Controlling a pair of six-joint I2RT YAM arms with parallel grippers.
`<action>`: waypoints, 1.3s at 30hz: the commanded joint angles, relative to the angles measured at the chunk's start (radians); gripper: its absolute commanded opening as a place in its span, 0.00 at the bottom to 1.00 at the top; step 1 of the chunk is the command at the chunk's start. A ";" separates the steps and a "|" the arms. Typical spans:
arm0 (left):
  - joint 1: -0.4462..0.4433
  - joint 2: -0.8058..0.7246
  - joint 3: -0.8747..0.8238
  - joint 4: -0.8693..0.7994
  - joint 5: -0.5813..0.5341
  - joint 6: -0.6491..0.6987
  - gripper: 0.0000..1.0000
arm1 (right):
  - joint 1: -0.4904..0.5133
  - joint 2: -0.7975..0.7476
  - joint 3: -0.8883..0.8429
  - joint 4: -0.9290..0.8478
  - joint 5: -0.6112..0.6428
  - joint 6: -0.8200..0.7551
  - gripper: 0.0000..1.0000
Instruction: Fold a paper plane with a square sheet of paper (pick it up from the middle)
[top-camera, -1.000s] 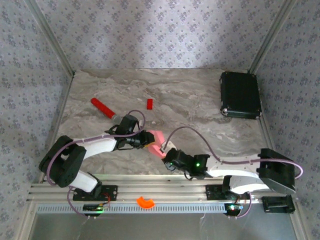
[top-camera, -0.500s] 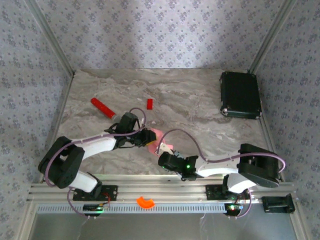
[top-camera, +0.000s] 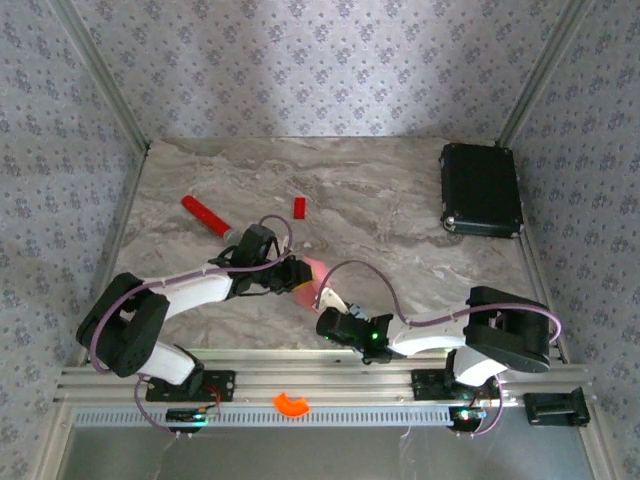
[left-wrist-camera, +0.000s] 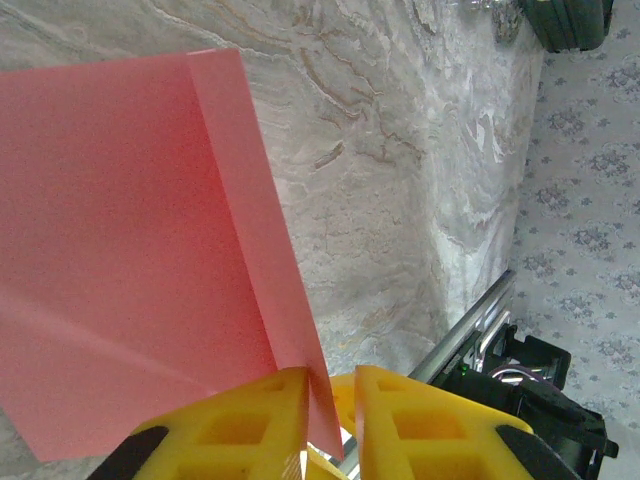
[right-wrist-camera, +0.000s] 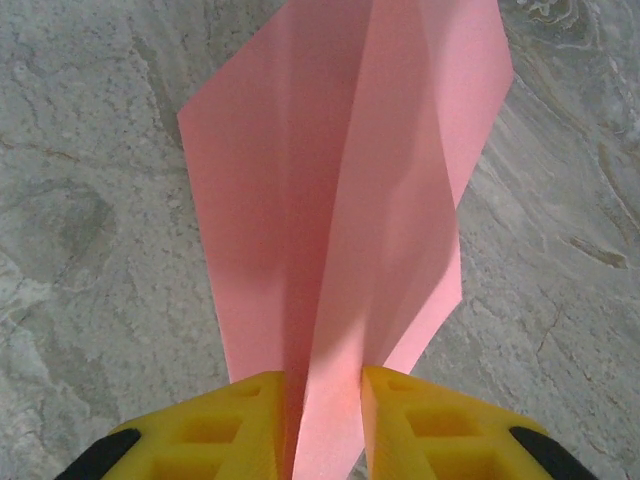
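— Marbled table (top-camera: 400, 210): what was seen nearest its front edge?
— Between both arms, creased pink paper (right-wrist-camera: 340, 200) lay between the parted fingers of the right gripper (right-wrist-camera: 322, 385) and, just beyond, of the left gripper (left-wrist-camera: 330, 378). Farther back, a red block (top-camera: 298, 207) was seen.

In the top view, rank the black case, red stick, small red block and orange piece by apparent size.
1. Black case, largest.
2. Red stick with grey tip.
3. Orange curved piece, possibly helped by nearness to the camera.
4. Small red block, smallest.
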 joint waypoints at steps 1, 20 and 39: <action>-0.006 -0.017 0.029 0.024 0.024 0.015 0.18 | 0.010 0.010 -0.012 0.022 0.027 0.026 0.26; -0.006 -0.013 0.028 0.001 0.009 0.014 0.13 | 0.010 -0.003 -0.050 0.085 0.028 0.080 0.15; -0.006 -0.003 0.033 -0.016 0.006 0.017 0.12 | 0.006 -0.013 -0.085 0.184 0.027 0.102 0.20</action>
